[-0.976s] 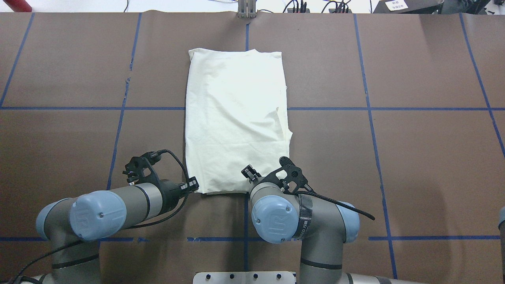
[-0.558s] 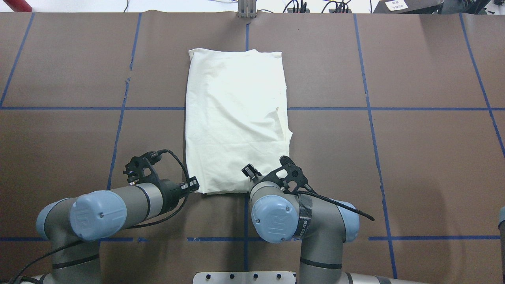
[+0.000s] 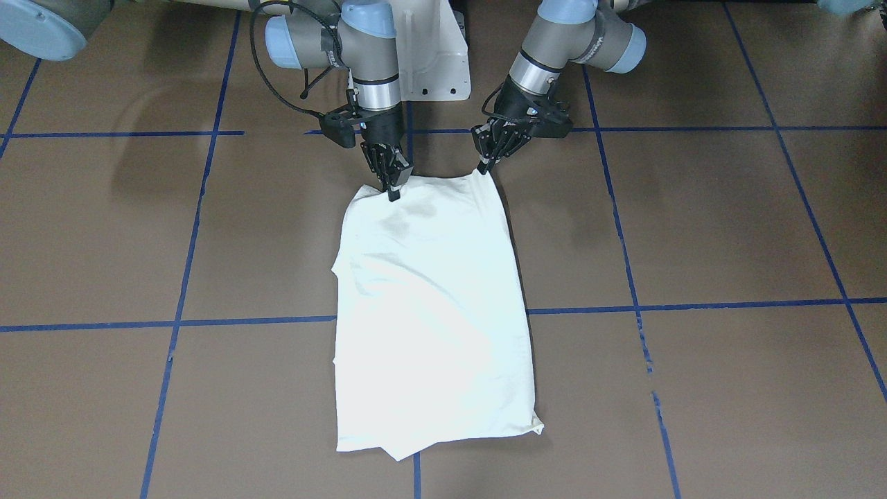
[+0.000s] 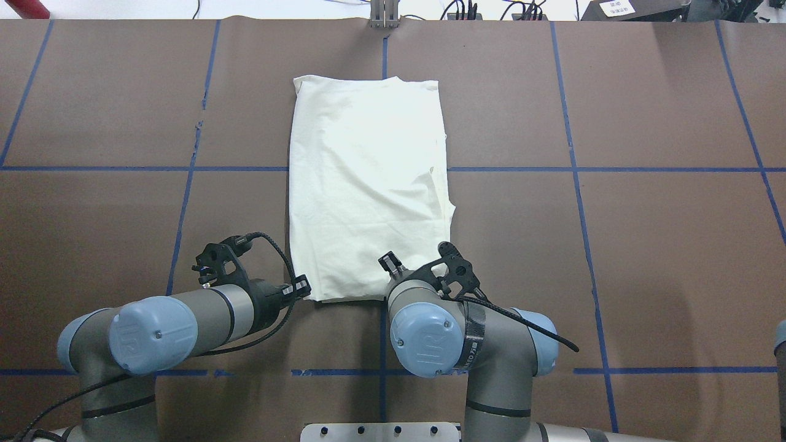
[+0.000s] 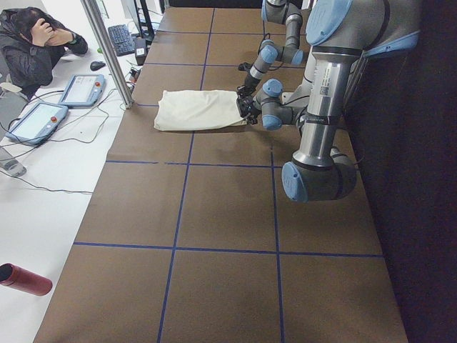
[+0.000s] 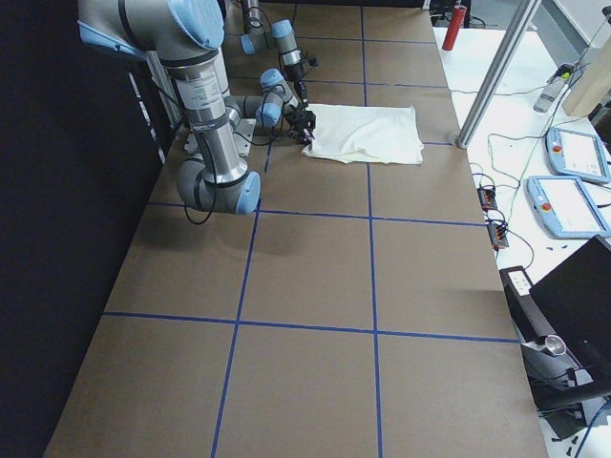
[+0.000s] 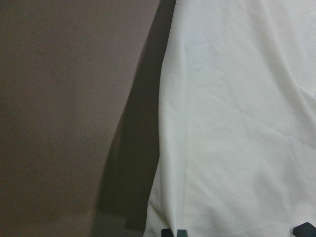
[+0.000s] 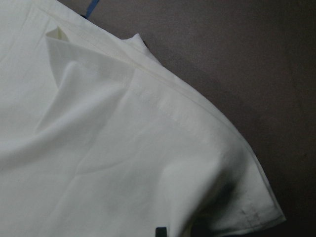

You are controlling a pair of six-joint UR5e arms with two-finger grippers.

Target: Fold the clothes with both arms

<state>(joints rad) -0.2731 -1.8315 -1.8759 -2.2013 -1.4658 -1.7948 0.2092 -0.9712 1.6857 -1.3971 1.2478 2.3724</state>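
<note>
**Work surface and its load**
Brown-covered table (image 4: 614, 245), divided into large rectangles by blue tape lines (image 4: 614, 169). A cream-white T-shirt (image 4: 365, 184), folded to a narrow rectangle with its plain side up, lies across one line.

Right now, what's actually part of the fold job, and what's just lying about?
Job: T-shirt; left gripper and right gripper, both at its near hem.
Lying about, off the brown mat: red bottle, pendants, keyboard; a person sits there.

I see a soft, wrinkled cream-white cloth shirt (image 4: 368, 184) on the dull brown paper-covered bench (image 4: 645, 245). My silver-grey arms (image 4: 209, 313) look smooth.
</note>
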